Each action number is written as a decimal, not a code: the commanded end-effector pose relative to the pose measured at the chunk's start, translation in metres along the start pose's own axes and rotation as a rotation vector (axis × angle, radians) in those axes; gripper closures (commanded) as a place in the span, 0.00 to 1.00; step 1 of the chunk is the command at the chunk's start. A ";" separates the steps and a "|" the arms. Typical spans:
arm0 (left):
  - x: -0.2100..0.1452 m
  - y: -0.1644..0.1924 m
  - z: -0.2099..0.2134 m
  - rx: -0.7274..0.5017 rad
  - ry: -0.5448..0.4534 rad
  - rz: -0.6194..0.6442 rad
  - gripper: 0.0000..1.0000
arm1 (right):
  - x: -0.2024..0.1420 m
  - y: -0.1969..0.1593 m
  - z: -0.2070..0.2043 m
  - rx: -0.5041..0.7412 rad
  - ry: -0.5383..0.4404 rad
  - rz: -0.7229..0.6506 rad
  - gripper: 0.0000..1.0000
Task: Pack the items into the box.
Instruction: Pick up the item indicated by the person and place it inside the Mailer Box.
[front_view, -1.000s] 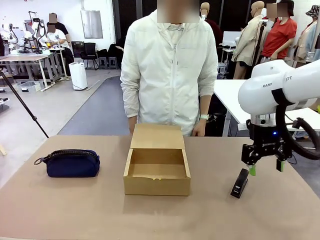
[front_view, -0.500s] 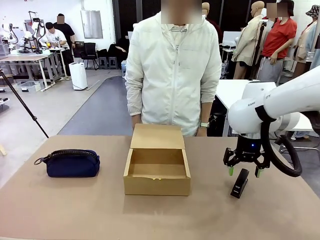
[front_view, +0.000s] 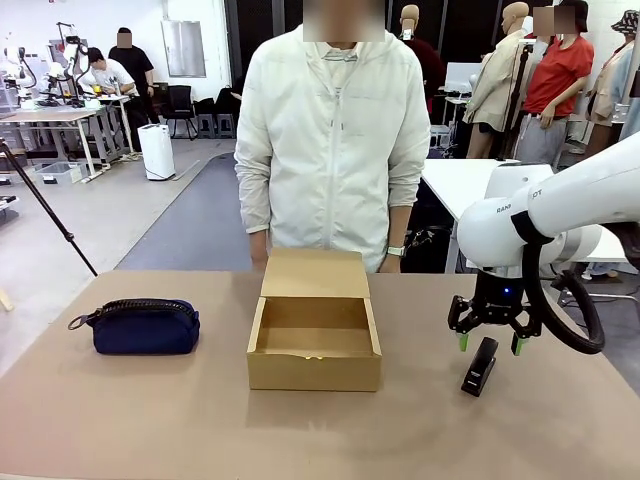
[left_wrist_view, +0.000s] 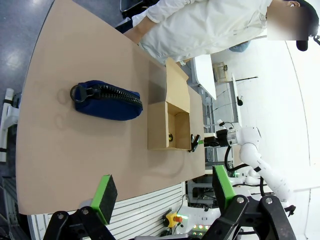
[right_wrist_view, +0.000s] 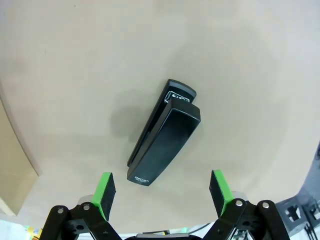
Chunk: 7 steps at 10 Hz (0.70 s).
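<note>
The brown cardboard box stands open in the table's middle, its lid flap folded back toward the person; it is also seen as the box in the left wrist view. The navy-blue pouch lies to its left, also in view as the pouch. The black stapler lies right of the box, and fills the middle as the stapler. My right gripper hovers open just above the stapler, a finger on each side. My left gripper is open high above the table, nothing between its fingers.
A person in a white jacket stands at the far edge behind the box, arms hanging down. The tan table has bare room in front of the box and pouch. A tripod leg slants at the far left.
My right gripper swung left and down from beside the stapler to directly over it, then held almost still. The person shifted slightly. Pouch, box and stapler have not moved.
</note>
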<state>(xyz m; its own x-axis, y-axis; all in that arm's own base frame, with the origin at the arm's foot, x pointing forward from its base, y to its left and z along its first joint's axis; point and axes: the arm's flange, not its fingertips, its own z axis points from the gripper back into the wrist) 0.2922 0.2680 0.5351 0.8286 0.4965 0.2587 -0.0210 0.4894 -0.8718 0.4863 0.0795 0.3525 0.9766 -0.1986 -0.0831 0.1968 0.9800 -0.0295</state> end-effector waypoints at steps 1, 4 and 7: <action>0.000 0.000 0.001 -0.022 -0.006 -0.012 0.00 | -0.002 0.000 0.004 0.019 0.006 0.009 0.00; 0.000 0.000 0.001 -0.022 -0.006 -0.012 0.00 | -0.006 0.011 0.002 0.046 -0.058 -0.332 0.00; 0.000 0.000 0.001 -0.022 -0.006 -0.012 0.00 | -0.017 0.012 -0.005 0.064 -0.148 -0.630 0.00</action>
<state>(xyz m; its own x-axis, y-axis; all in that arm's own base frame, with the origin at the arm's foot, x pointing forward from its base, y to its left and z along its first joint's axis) 0.2921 0.2680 0.5351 0.8287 0.4963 0.2586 -0.0209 0.4892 -0.8719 0.4837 0.0841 0.3557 0.7434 -0.6689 -0.0059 0.6682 0.7421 0.0532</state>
